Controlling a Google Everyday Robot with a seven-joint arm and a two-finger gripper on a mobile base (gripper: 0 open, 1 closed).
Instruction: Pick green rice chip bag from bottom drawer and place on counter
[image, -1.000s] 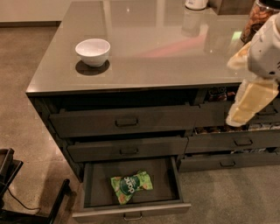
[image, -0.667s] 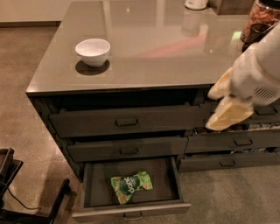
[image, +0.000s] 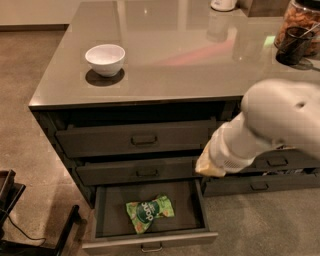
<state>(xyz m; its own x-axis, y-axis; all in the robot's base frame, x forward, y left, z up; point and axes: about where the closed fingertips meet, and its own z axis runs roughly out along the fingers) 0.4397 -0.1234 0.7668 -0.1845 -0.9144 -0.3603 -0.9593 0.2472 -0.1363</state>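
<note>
The crinkly bright-green rice chip bag (image: 149, 213) lies on the dark floor of the open dark-grey bottom drawer (image: 187, 207). The pale gripper (image: 209, 167) hangs above the drawer's right edge, apart from the bag. Whether it is open or closed, I cannot tell.

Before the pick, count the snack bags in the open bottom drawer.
1. The green rice chip bag lies mid-floor in the bottom drawer, whose floor shows almost fully. The gripper hovers above its right rear corner.

Pincer (image: 209, 168) swung left, lower, nearer bottom drawer (image: 183, 201).
</note>
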